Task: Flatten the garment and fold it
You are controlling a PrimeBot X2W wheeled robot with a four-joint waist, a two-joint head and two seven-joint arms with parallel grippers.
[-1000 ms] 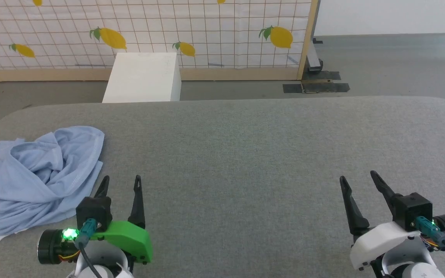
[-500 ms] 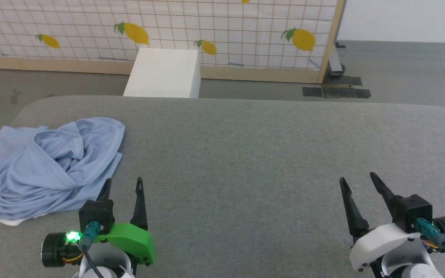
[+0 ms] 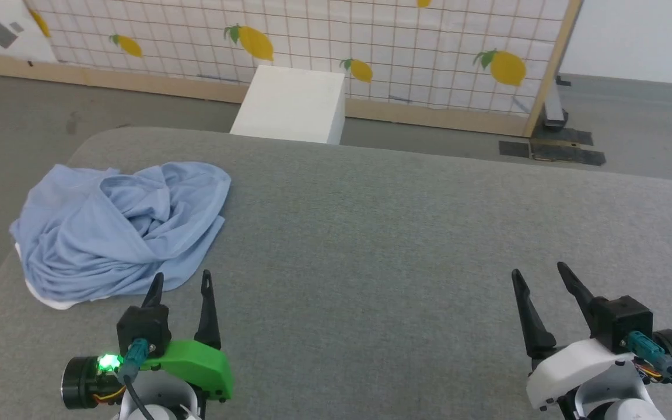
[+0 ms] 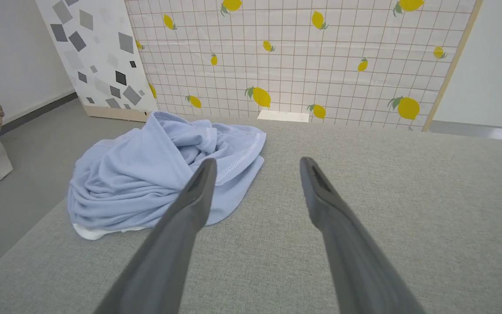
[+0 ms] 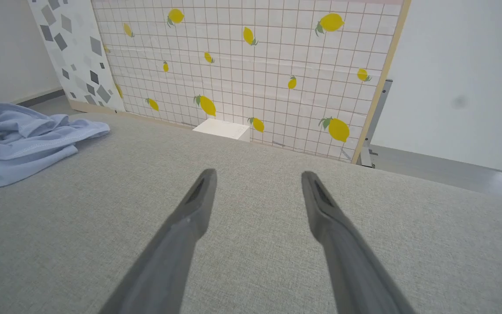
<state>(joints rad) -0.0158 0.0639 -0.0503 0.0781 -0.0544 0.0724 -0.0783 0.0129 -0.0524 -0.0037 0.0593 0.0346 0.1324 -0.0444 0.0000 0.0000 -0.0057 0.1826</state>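
In the head view, the left gripper [image 3: 182, 274] sits nearest at 7 o'clock, on a green wrist housing, its two dark fingers spread apart with nothing between them. The right gripper [image 3: 537, 268] sits at 5 o'clock on a white housing, its jaws likewise spread and empty. Both hang over the grey padded table [image 3: 371, 233], well apart from each other.

Just beyond the left gripper, at about 11 o'clock from it, lies the garment [image 3: 120, 227]: a light blue heap, crumpled and bunched in deep folds, near the table's left end. A strip of white fabric peeks out under its near edge. The left gripper's outer fingertip overlaps the heap's near hem; it does not touch the cloth. From the right gripper the garment lies far off at 10 o'clock.

Past the table's far edge, at 12 o'clock, a white box [image 3: 292, 105] stands on the grey floor [image 3: 32, 116]. Behind it rises a wood-framed screen [image 3: 406, 41] of white grid cloth printed with lemons.
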